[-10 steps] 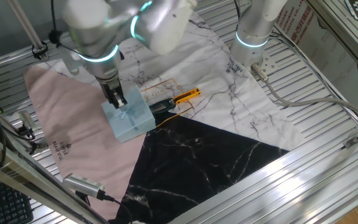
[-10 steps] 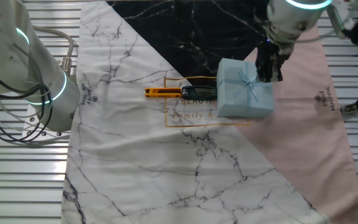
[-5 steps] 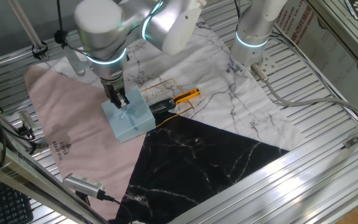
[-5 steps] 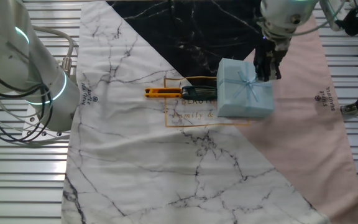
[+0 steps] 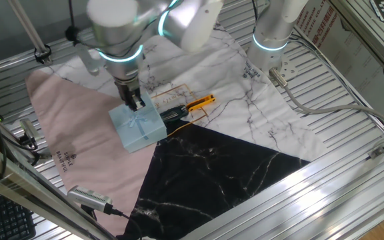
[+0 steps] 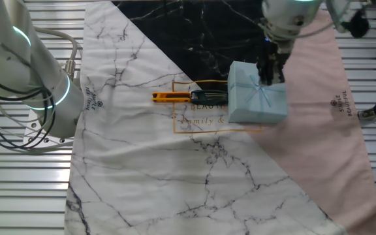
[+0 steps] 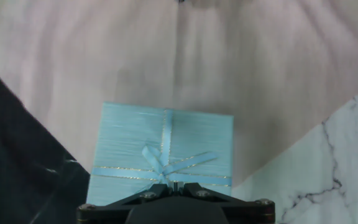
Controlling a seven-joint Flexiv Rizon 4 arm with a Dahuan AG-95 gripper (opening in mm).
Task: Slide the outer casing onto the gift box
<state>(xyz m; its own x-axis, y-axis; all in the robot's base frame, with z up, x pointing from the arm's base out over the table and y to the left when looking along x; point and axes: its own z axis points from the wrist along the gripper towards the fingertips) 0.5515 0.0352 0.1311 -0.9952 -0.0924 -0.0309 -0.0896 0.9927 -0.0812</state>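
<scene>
Here the outer casing [image 5: 137,127] rests on pink, white and black cloth [image 5: 72,133].

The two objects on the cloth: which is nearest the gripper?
The blue outer casing: the gripper is right at it, the orange-handled tool lies farther.

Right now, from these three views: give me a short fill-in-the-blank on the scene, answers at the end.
1. The outer casing is pale ____.
2. The bow on its top face is the ____ colour as the casing.
3. The gripper is at the casing's edge that faces the ____ part of the cloth.
4. The black tool beside the casing has a ____ handle.

Answers: blue; same; black; yellow-orange
</scene>
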